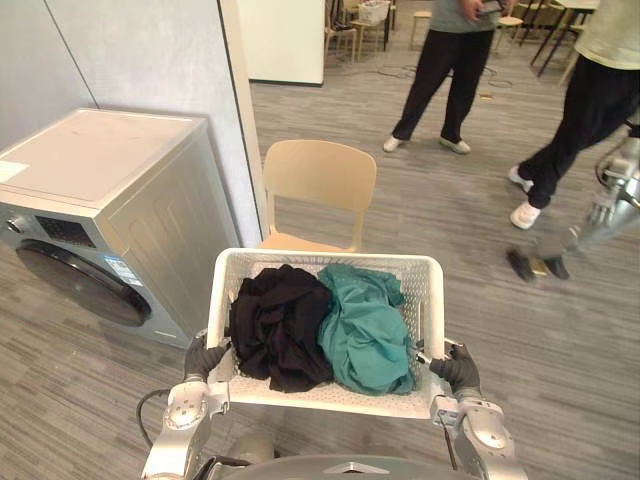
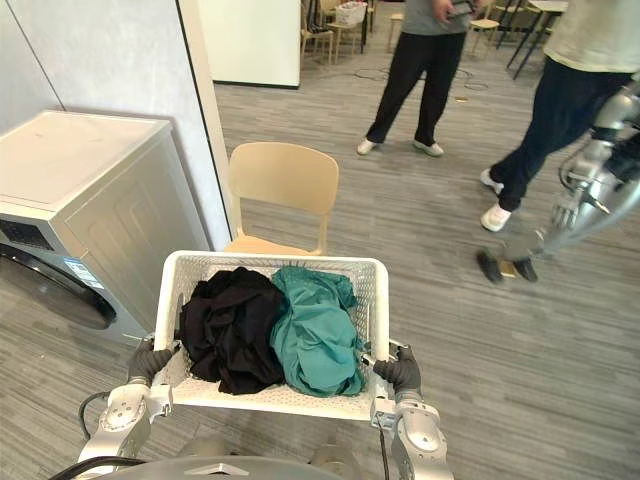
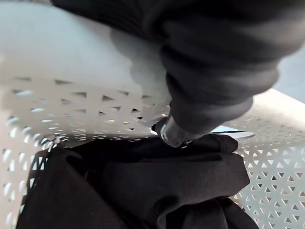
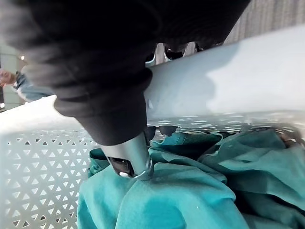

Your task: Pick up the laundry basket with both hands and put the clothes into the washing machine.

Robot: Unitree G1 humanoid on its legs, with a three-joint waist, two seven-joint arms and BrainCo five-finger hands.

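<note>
The white laundry basket [image 1: 325, 259] is held off the floor between the left hand [image 1: 203, 357] and right hand [image 1: 458, 370], fingers clamped on its side rims. Inside lie a black garment [image 1: 278, 325] and a teal garment [image 1: 365, 330] side by side. The washing machine [image 1: 100, 200] stands to the left.

The left hand [image 1: 205, 357] and right hand [image 1: 458, 368] wear dark ribbed covers. The arms [image 1: 178, 425], at 7 and 5 o'clock, are shiny silver-grey.

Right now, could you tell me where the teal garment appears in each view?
Left eye view: teal garment, right half of the white basket.
Right eye view: same, beside the black garment.
Left wrist view: black garment instead.
Right wrist view: past the right hand.
Landmark: white basket.
</note>
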